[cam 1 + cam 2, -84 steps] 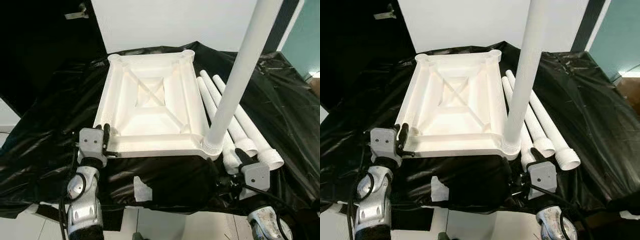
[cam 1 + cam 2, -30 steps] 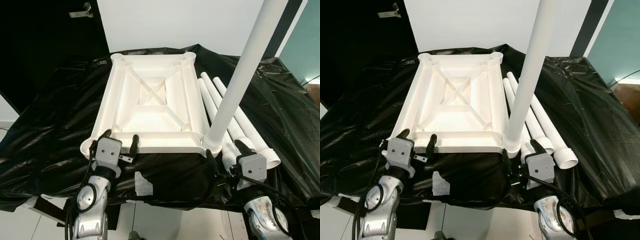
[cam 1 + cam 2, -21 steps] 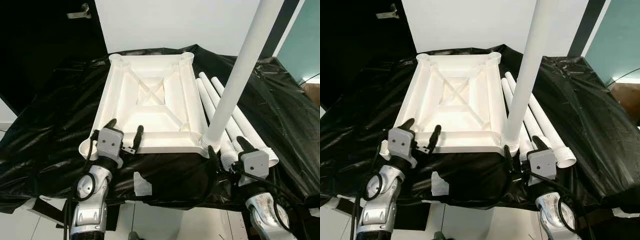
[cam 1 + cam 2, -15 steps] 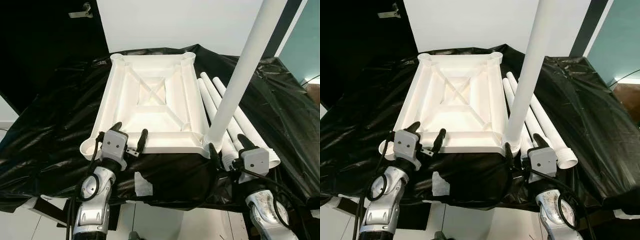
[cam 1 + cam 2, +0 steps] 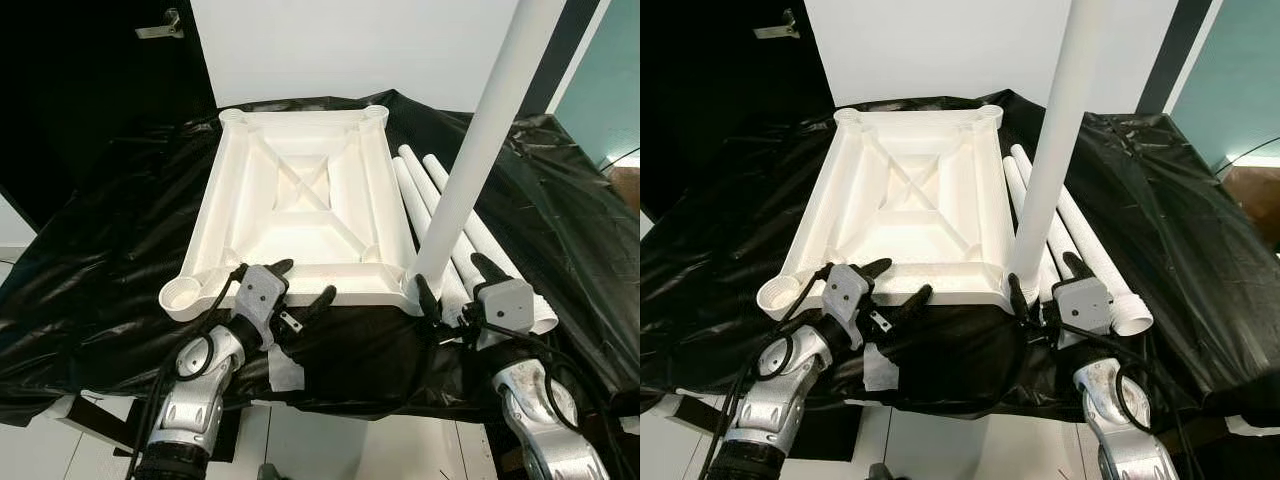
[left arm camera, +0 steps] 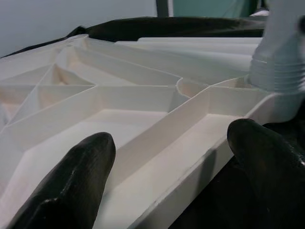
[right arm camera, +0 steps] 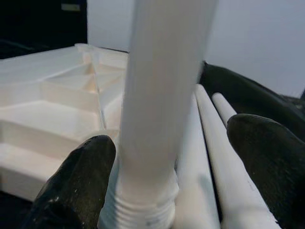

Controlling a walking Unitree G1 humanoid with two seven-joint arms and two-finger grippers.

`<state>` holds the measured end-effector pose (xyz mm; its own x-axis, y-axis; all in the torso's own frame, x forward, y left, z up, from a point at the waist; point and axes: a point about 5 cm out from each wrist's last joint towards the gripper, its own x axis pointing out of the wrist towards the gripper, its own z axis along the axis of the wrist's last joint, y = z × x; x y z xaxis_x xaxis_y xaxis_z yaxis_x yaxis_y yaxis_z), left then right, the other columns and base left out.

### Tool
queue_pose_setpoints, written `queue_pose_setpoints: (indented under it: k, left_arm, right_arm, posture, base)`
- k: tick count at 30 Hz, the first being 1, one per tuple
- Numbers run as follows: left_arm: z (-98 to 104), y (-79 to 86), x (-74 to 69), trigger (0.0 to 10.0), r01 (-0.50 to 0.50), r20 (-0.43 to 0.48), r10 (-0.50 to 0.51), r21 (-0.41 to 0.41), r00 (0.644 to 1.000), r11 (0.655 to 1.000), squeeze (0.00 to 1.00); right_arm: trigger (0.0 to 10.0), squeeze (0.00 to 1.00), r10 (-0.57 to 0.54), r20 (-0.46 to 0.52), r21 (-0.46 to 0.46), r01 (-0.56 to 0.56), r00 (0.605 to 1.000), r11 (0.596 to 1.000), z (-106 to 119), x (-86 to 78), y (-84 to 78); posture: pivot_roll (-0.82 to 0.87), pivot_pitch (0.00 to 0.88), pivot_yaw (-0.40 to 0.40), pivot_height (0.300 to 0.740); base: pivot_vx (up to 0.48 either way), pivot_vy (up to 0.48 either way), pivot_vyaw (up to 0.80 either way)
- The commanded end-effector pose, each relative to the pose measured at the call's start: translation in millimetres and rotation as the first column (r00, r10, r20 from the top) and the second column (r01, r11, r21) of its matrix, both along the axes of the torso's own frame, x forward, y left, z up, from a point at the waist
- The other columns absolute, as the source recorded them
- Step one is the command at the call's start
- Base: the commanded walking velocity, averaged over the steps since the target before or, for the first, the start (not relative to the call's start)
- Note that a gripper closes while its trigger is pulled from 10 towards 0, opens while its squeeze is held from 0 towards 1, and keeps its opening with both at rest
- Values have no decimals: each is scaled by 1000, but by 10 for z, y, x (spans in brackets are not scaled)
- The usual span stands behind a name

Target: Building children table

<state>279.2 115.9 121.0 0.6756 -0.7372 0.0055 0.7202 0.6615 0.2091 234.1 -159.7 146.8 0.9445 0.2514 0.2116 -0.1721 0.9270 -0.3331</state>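
Upturned white tabletop [image 5: 300, 215], one upright leg [image 5: 470, 180] fitted; left gripper [image 5: 305, 285] and right gripper [image 5: 1045, 280] both spread apart.

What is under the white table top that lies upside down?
A black plastic sheet lies under the table top and spreads out on every side of it. What carries the sheet under the top is covered, so it cannot be seen.

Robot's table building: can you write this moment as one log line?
upside-down white plastic tabletop on black sheet | one white leg upright in near right corner | right gripper open around its base | left gripper open at near edge
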Motion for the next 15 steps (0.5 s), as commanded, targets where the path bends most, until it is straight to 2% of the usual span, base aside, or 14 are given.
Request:
queue_pose_setpoints:
  k: [1,9,15]
  left_arm:
    - [-19,-31,-11,10000,47,-10,-47,6,999,999,0]
    - [-24,-118,-3,10000,140,-22,-139,40,990,989,0]
    - [-101,-157,49,10000,140,-25,-138,142,990,980,0]
  right_arm:
    - [10000,0,14,-8,1,-14,1000,1000,-23,11,0]
    - [10000,0,47,-5,-7,-47,999,999,-6,94,33]
    - [10000,0,61,-3,-1,-61,998,998,0,135,56]
  posture:
    - [-82,34,16,740]
    - [-78,35,22,740]
    - [-77,37,25,740]
  base:
    - [0,0,0]
    - [0,0,0]
    - [0,0,0]
